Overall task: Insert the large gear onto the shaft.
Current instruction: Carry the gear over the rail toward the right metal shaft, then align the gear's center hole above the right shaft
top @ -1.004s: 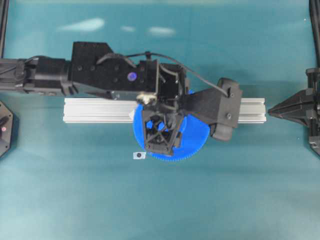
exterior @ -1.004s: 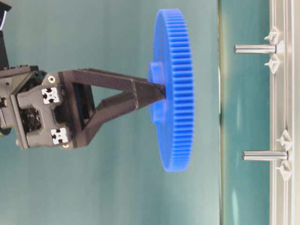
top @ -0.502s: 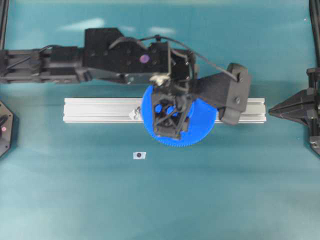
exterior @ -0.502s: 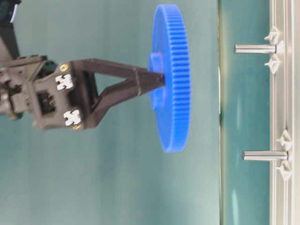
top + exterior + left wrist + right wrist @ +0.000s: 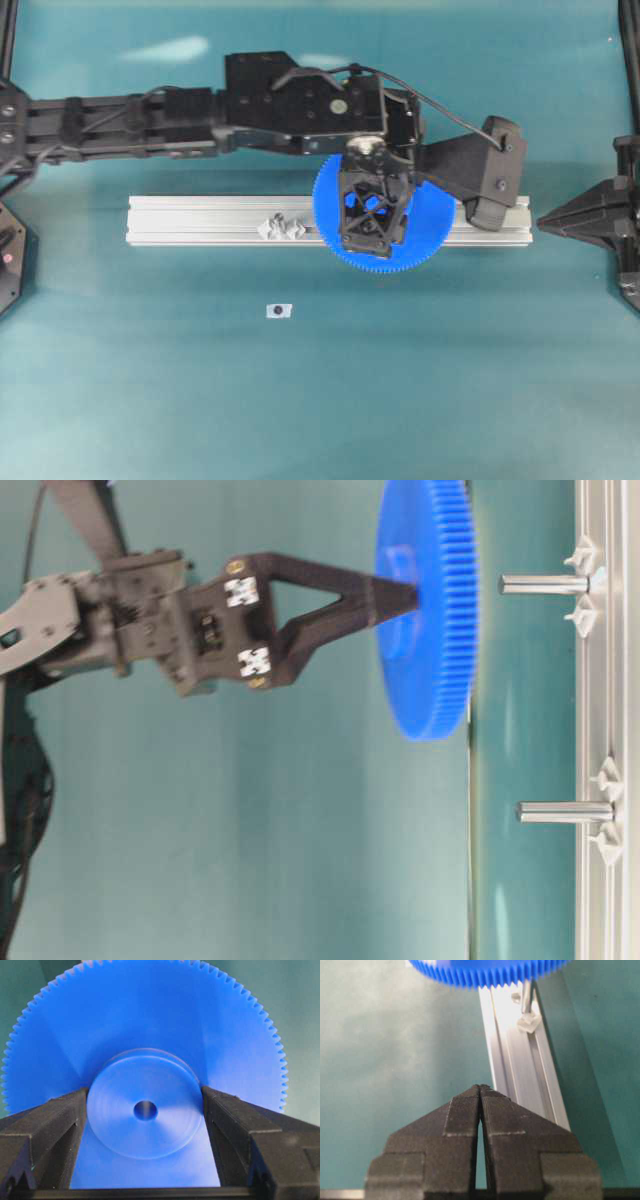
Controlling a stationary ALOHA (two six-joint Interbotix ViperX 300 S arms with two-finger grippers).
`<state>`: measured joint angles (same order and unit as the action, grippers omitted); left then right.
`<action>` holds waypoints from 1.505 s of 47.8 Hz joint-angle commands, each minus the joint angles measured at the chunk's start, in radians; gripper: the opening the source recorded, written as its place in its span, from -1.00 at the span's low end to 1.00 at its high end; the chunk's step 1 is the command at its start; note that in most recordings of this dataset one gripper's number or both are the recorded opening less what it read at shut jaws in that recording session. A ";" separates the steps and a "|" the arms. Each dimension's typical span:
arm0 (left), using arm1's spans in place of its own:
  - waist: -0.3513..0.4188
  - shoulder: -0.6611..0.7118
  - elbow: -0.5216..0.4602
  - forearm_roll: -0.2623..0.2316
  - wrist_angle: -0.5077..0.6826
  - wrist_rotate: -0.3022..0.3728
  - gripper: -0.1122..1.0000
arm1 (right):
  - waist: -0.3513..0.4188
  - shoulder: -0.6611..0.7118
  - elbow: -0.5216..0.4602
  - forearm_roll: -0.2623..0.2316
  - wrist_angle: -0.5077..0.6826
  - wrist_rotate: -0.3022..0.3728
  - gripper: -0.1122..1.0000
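My left gripper (image 5: 373,218) is shut on the raised hub of the large blue gear (image 5: 432,228) and holds it level over the aluminium rail (image 5: 200,220). In the left wrist view the fingers (image 5: 55,1125) press both sides of the hub (image 5: 145,1130), and the centre hole (image 5: 145,1110) shows between them. In the table-level view the gear (image 5: 432,670) hangs just off the tip of one shaft (image 5: 545,583), with a small gap. A second shaft (image 5: 565,811) stands free; it also shows in the overhead view (image 5: 282,227). My right gripper (image 5: 545,220) is shut and empty at the right edge.
The rail runs across the middle of the teal table. In the right wrist view the gear's rim (image 5: 485,970) shows above the rail (image 5: 520,1070), next to a shaft with clear base pieces (image 5: 529,1022). A small white tag (image 5: 279,310) lies in front of the rail.
My left gripper has carried the gear to the right and back, from in front of the rail to over it, and closer to the shaft tip. The right arm has not moved.
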<state>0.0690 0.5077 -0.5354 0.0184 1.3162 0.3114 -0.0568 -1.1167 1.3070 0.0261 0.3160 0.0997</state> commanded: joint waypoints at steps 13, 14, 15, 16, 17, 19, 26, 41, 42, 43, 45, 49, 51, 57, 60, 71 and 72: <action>0.014 0.005 -0.049 0.003 -0.009 0.008 0.57 | -0.003 0.003 -0.009 0.002 -0.003 0.011 -0.69; 0.015 0.006 -0.049 0.003 -0.011 0.008 0.57 | -0.002 0.003 -0.009 0.002 -0.003 0.011 -0.69; 0.015 0.008 -0.049 0.003 -0.011 0.006 0.57 | -0.003 0.003 -0.009 0.003 -0.003 0.011 -0.69; 0.015 0.009 -0.049 0.003 -0.012 0.008 0.57 | -0.003 0.003 -0.009 0.003 -0.003 0.011 -0.69; 0.015 0.011 -0.049 0.003 -0.012 0.006 0.57 | -0.003 0.003 -0.009 0.002 -0.003 0.011 -0.69; 0.018 0.014 -0.049 0.003 -0.017 0.008 0.57 | -0.003 0.003 -0.009 0.002 -0.003 0.011 -0.69; 0.021 0.023 -0.052 0.003 -0.034 0.006 0.57 | -0.003 0.003 -0.011 0.003 -0.003 0.011 -0.69; 0.034 0.035 -0.054 0.003 -0.072 0.005 0.57 | -0.002 0.003 -0.011 0.002 -0.002 0.011 -0.69; 0.034 0.038 -0.054 0.003 -0.072 0.005 0.57 | -0.002 0.003 -0.011 0.003 -0.003 0.011 -0.69; 0.034 0.041 -0.054 0.003 -0.072 0.005 0.57 | -0.003 0.003 -0.011 0.002 -0.003 0.011 -0.69; 0.034 0.046 -0.054 0.003 -0.072 0.005 0.57 | -0.003 0.003 -0.009 0.002 -0.003 0.011 -0.69; 0.034 0.054 -0.052 0.003 -0.080 0.002 0.57 | -0.003 0.003 -0.009 0.003 -0.003 0.011 -0.69; 0.034 0.058 -0.054 0.002 -0.083 0.002 0.57 | -0.002 0.003 -0.009 0.002 -0.002 0.011 -0.69; 0.035 0.066 -0.049 0.003 -0.094 -0.003 0.57 | -0.003 0.003 -0.009 0.003 -0.003 0.011 -0.69; 0.037 0.069 -0.044 0.003 -0.092 -0.005 0.57 | -0.003 0.003 -0.008 0.002 -0.003 0.011 -0.70; 0.041 0.069 -0.040 0.002 -0.077 -0.008 0.57 | -0.003 0.002 -0.009 0.002 -0.002 0.011 -0.69; 0.040 0.069 -0.040 0.003 -0.074 -0.009 0.57 | -0.003 0.002 -0.008 0.003 -0.002 0.011 -0.69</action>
<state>0.1028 0.6029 -0.5553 0.0199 1.2349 0.3037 -0.0568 -1.1213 1.3085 0.0261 0.3191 0.0997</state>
